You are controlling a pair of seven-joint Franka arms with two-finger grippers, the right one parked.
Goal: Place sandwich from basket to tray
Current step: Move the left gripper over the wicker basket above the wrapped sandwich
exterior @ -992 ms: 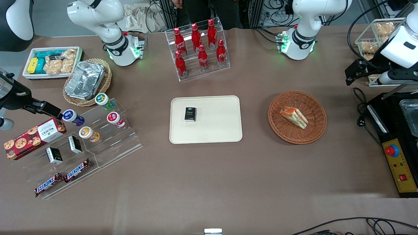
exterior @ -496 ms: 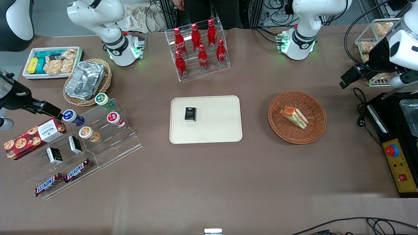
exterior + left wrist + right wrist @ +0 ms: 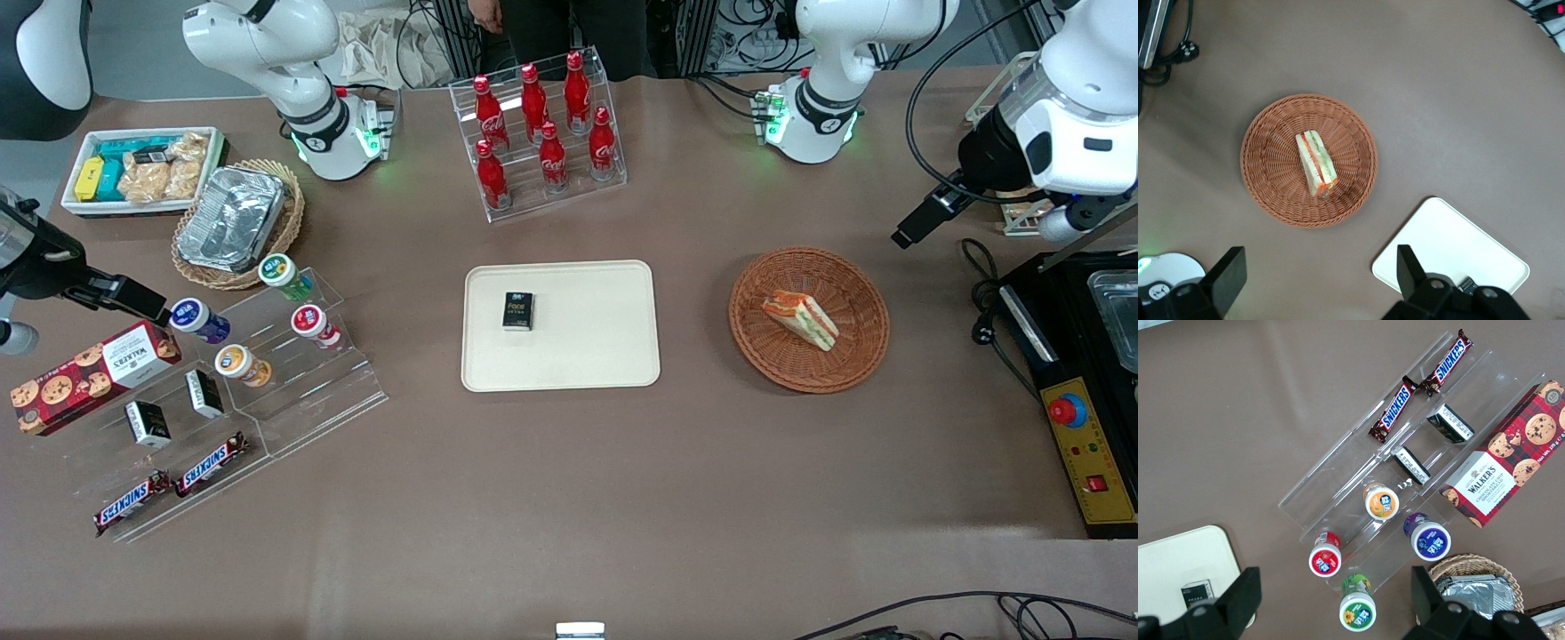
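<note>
The sandwich [image 3: 800, 320] [image 3: 1315, 163], a white wedge with orange, red and green layers, lies in the round reddish-brown basket [image 3: 849, 289] [image 3: 1271, 167]. The cream tray [image 3: 587, 342] [image 3: 1448, 243] sits beside the basket, toward the parked arm's end, with a small black box [image 3: 517, 311] on it. My gripper [image 3: 909, 231] [image 3: 1318, 270] hangs high above the table, off the basket's rim toward the working arm's end and a little farther from the front camera. Its fingers [image 3: 1228, 275] are spread wide open with nothing between them.
A black machine with a red button [image 3: 1080, 400] and a cable [image 3: 978, 293] lie at the working arm's end. A rack of red cola bottles [image 3: 542, 133] stands farther back than the tray. A clear snack stand [image 3: 249, 373], foil-lined tan basket [image 3: 236, 222] and white bin [image 3: 133, 169] fill the parked arm's end.
My gripper has swung in from the table's working-arm end toward the basket. The sandwich, basket and tray have not moved.
</note>
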